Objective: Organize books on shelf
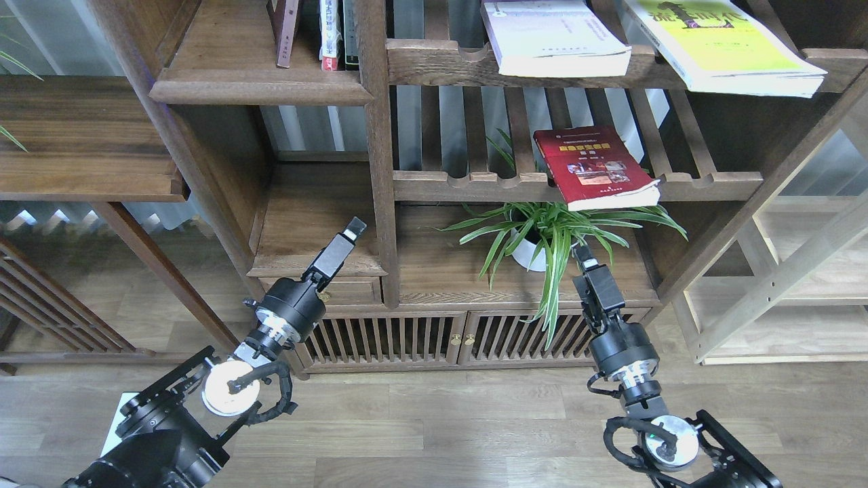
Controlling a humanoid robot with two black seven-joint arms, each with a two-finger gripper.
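The left tool (354, 229) is hanging in front of the low dark-brown compartment, carrying nothing, and the right tool (583, 256) is sitting just under the leaves of the potted plant (542, 234), also carrying nothing; both are seen dark and nearly end-on, so I cannot tell whether their fingers are spread or pressed together. Directly above the right tool the red book (597, 166) is lying flat on a slatted rack (475, 184), its long axis running front to back with a slight slant to the right, its near corner jutting out past the scalloped rail. One tier higher, the pale book (556, 37) and the yellow-and-white book (725, 44) are lying flat in the same way, long axes pointing out toward the robot, the yellow one overhanging its rail furthest. The shelf (261, 61) they seem meant for is sitting at upper left, with a few upright volumes already standing in it. The main risk, as I judge it, is a nudge from below: any of the overhanging books could tip off its rail if a tool is pushing up on the free edge instead of pinching it. The right arm is also sharing space with the plant, so a lift could be snagging leaves or rocking the white pot.
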